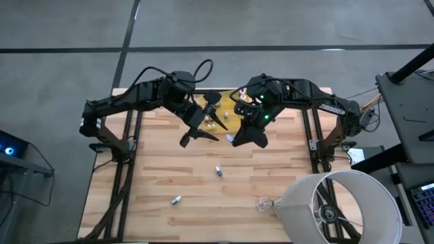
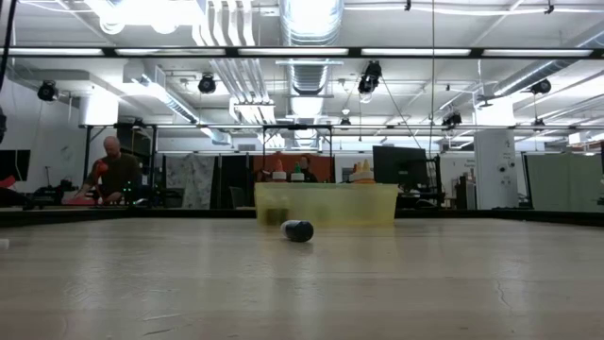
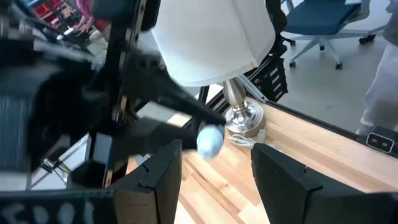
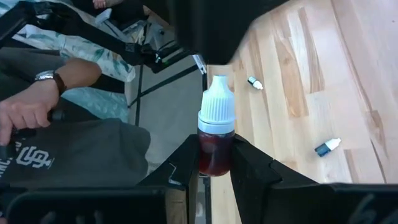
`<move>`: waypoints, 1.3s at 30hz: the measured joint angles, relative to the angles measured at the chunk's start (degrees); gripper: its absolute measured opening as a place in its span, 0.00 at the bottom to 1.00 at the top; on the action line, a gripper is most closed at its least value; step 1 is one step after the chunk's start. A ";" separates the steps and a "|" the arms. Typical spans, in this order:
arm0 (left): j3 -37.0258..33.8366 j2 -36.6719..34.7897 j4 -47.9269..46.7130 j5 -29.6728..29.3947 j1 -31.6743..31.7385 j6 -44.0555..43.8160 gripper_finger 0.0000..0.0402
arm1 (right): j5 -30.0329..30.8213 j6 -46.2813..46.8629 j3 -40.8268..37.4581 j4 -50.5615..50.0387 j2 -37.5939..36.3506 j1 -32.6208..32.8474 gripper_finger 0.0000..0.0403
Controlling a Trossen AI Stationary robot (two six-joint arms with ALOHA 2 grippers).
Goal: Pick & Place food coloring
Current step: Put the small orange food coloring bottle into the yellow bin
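White-capped, with dark red liquid in its clear body, a food coloring bottle [image 4: 216,127] stands upright, pinched in the right hand [image 4: 214,163] above the wooden worktop [image 1: 203,183]. Beyond it, the left hand [image 3: 214,174] hovers open by the yellow tray [image 1: 227,116].

Only one mark can be made out. In the right wrist view, a dark grey garment [image 4: 81,152] worn by a person beside the surface carries a pale interlocked emblem at about nine o'clock of that view; it looks like overlapping letters, possibly "S" and "F", but the letters cannot be told for sure. The dark-bodied food coloring bottle [image 4: 216,134] between the right end effector's fingers bears no readable label. The high, low and left wrist views show no readable text, number or sign.
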 joint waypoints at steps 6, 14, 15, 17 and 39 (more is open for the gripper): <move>0.00 0.54 0.02 0.00 -0.67 0.57 0.41 | -1.03 -0.17 -0.46 0.38 0.36 -0.63 0.16; -0.02 2.09 0.88 0.02 -0.98 0.51 0.41 | -1.27 -0.77 -1.01 0.79 0.41 -1.38 0.16; -0.02 2.13 0.99 0.00 -1.00 0.51 0.41 | -1.27 -0.87 -1.06 0.83 0.41 -1.38 0.16; -0.02 2.27 0.91 -0.41 -1.02 0.51 0.41 | -1.29 -1.05 -1.14 0.81 0.41 -1.49 0.16; -0.04 3.54 0.78 -4.52 -1.12 0.11 0.32 | -1.27 -1.53 -1.32 0.61 0.41 -1.94 0.16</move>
